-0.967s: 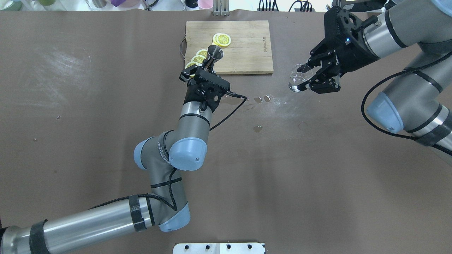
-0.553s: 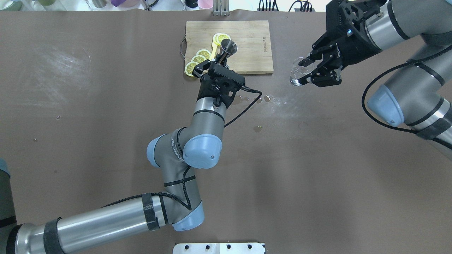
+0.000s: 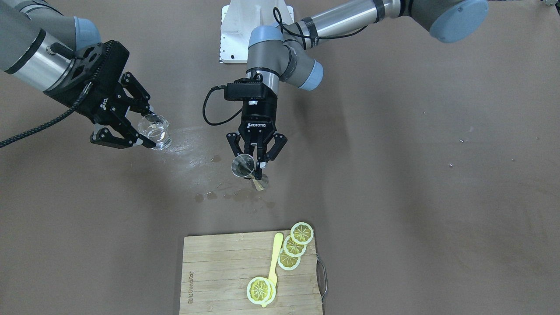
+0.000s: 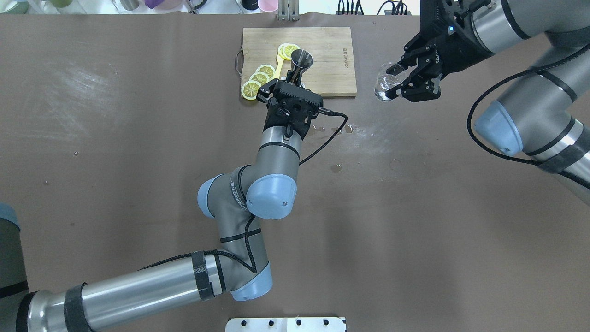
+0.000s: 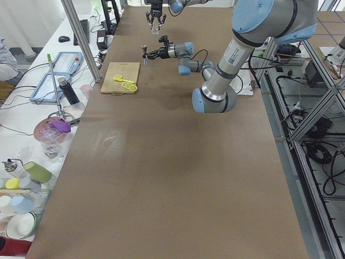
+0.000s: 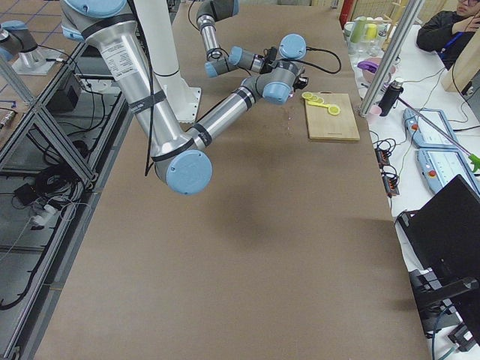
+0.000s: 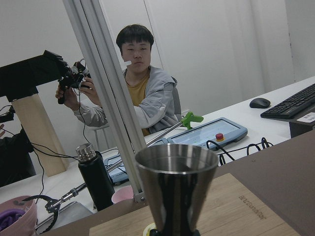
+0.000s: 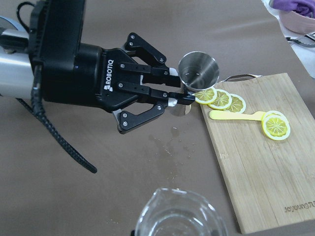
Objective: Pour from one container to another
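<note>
Holding a steel jigger (image 8: 198,71) in the left gripper (image 8: 172,98), jaws closed down to a narrow gap on its pinched waist, mouth up and roughly upright, raised above the worktop (image 4: 138,138) near the corner of the bamboo cutting board (image 4: 332,69) where the lemon slices (image 4: 251,87) lie. Carrying a small clear glass cup (image 3: 154,130) in the right gripper (image 3: 146,127), jaws about half closed across its wall, lifted clear of the worktop and well apart from the jigger, off the board's other side. Seems to hold some clear liquid in the glass, level hard to read; nothing to be told of the jigger's contents. Wet spots (image 4: 339,130) on the worktop between the two, hinting at splash risk. Likely rigid, light and slick, that jigger: best kept by the waist, where the flaring cones stop it sliding through, and tipped slowly. Rigid but breakable, the glass: smooth and possibly wet, so better a firm hold low on the wall than a hard squeeze at the rim. Probably next, bringing both mouths close before tilting.
</note>
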